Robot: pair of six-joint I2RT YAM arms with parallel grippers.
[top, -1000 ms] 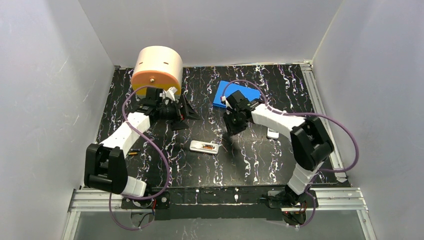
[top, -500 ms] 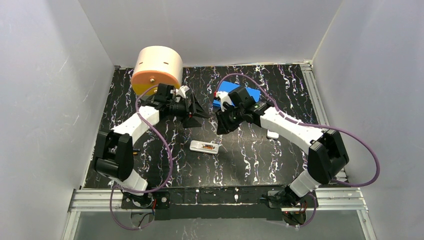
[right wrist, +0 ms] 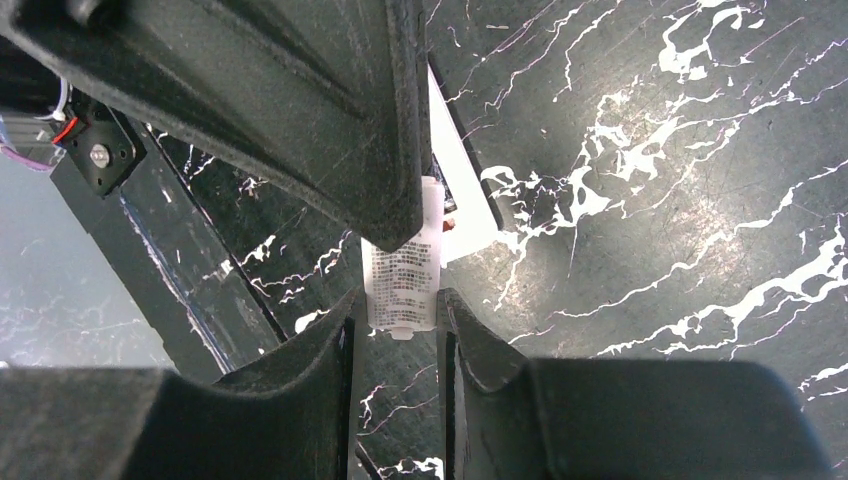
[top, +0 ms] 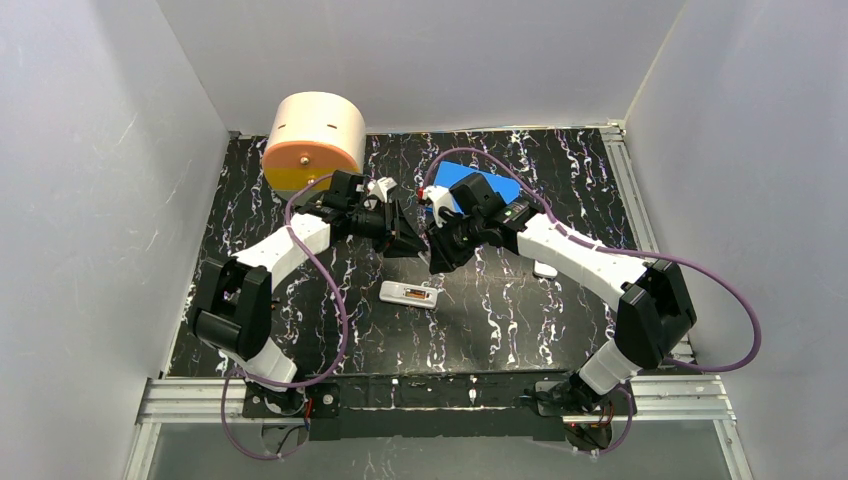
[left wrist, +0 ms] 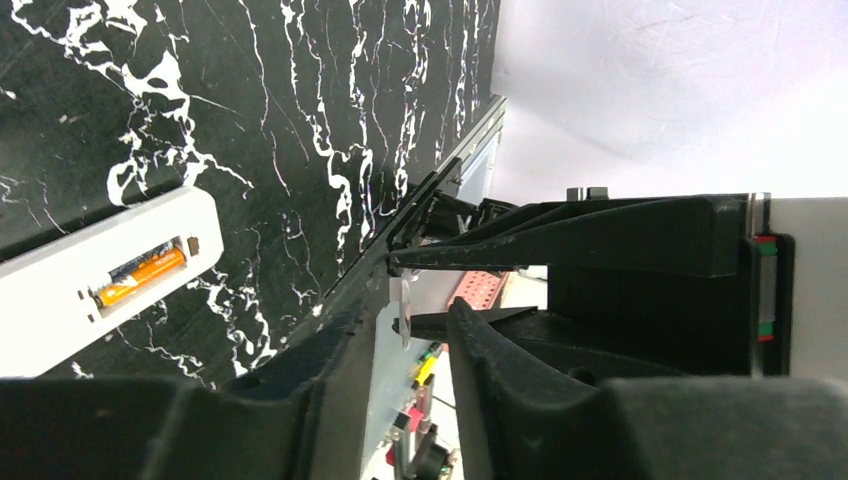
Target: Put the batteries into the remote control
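Right end effector (right wrist: 397,305) pinches a white labelled piece (right wrist: 402,262) beside the remote control (top: 410,294); left end effector (left wrist: 400,292), grip unclear, crowds it. Risk: contact dislodges the piece.

The top camera looks down from high at the near side over the whole table (top: 520,320). The left wrist camera, low and close, faces the near edge; the right one looks steeply down. Top and left share the remote (top: 410,294).
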